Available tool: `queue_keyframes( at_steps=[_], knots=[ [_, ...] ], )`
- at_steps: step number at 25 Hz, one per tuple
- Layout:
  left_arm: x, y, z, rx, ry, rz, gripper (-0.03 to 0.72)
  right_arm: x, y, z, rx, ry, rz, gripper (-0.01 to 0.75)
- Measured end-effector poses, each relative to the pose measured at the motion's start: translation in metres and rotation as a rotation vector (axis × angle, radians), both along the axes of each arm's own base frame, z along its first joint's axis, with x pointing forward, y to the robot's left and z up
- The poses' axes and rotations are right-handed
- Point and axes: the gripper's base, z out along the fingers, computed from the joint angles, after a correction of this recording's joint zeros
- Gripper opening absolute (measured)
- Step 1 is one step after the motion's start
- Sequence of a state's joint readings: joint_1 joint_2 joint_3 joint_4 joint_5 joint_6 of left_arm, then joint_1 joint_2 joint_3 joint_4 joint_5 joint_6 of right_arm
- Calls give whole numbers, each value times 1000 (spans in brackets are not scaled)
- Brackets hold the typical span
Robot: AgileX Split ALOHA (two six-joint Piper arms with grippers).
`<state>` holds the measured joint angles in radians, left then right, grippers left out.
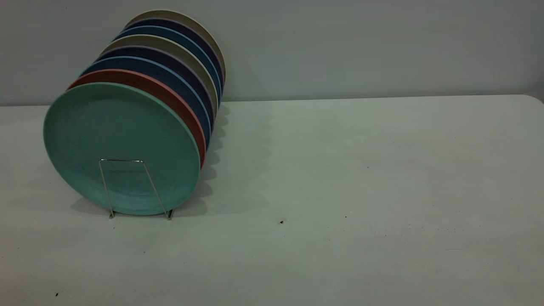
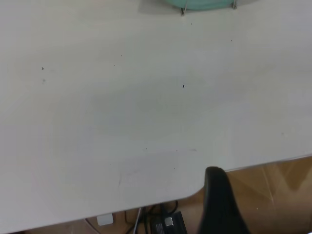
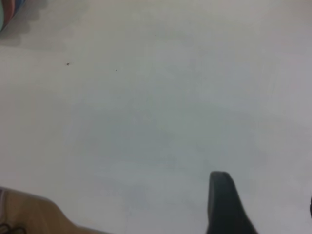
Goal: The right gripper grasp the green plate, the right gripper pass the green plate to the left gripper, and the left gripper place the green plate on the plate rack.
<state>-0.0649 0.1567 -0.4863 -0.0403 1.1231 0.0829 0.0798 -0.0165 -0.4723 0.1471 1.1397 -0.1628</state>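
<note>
- The green plate point(image 1: 121, 146) is standing upright in the front slot of the plate rack point(image 1: 135, 187), the foremost of a row of plates, with the front wire loop of the rack across its lower face.
- Right behind it sits the salmon-pink plate point(image 1: 170, 91), then the dark blue plates point(image 1: 178, 80), with grey-beige ones between them.
- By the look of it the job is finished: the plate is racked, nobody is holding it, and I judge nothing is left but parking the arms.
- No arm shows in the exterior view at all; the white table point(image 1: 361, 191) lies bare to the right of the rack.
- In the left wrist view the left gripper point(image 2: 222, 204) shows just one dark finger, out over the table's near edge, with wood floor and cables beyond. Open or closed? Open, and it carries nothing I can see.
- From there the green plate's bottom rim point(image 2: 200, 5) and the rack's feet peek in at the far side of the table, well apart from that finger.
- In the right wrist view the right gripper point(image 3: 265, 207) also gives one dark finger plus a sliver at the frame edge, above bare table. Its spread I cannot judge; nothing is visibly held.
- The plate row only clips a far corner of that view, well apart again.
</note>
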Motion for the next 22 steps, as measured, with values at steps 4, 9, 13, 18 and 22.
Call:
queue_keyframes(
  at_steps=[4,9,13,18,22],
  knots=[
    [-3,0,0,-2,-24,15,501,0,0,0,1,0,-3,428],
    [-18,0,0,-5,-134,61,501,0,0,0,1,1,-14,428],
    [-24,0,-1,-5,-167,60,501,0,0,0,1,1,-16,428],
    [-25,0,-1,-6,-170,60,501,0,0,0,1,1,-16,428],
    [-25,0,-1,-6,-170,59,501,0,0,0,1,1,-16,428]
  ],
)
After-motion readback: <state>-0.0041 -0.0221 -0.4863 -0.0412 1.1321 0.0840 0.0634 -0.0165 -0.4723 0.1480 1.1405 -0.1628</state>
